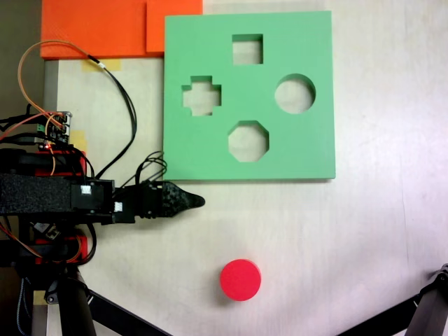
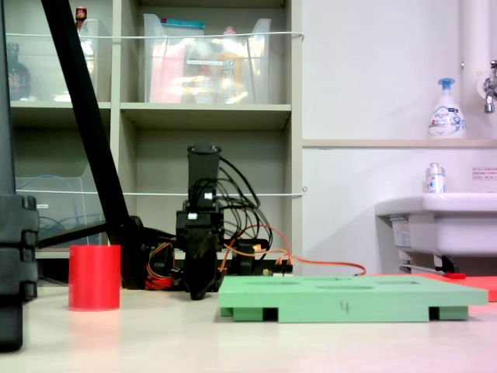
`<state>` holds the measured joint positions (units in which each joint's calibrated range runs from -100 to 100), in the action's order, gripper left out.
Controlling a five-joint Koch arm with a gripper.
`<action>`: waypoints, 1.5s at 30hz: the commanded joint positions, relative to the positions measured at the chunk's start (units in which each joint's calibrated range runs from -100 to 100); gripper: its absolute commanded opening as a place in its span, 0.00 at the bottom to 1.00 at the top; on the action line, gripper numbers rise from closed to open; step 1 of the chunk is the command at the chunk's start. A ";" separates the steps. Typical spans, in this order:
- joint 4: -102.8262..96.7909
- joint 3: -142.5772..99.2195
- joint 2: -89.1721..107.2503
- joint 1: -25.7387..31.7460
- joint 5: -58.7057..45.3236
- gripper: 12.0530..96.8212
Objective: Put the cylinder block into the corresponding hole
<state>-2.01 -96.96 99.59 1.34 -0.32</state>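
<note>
- In front of the low camera in a fixed view, the cylinder block (image 2: 94, 277) stands upright on the table (image 1: 350, 245), untouched and well apart from the green foam board (image 1: 280, 150).
- It looks light and stiff with smooth, possibly slippery sides; a grip across its round wall, near the top, seems safest.
- Behind it, the gripper (image 2: 199, 291) points down at the tabletop, beside the board's edge; whether its fingers are parted or clenched cannot be told, and they hold nothing.
- Nearer the low camera, the hole (image 1: 295, 94) sits vacant beside square, cross and octagonal cutouts.
</note>
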 commanded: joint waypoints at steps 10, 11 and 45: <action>0.23 -3.04 0.41 -0.15 0.44 0.44; 0.23 -3.04 0.41 -0.15 0.44 0.44; -25.87 -3.04 0.41 -2.39 19.98 0.47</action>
<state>-16.59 -99.02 99.59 -0.32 16.00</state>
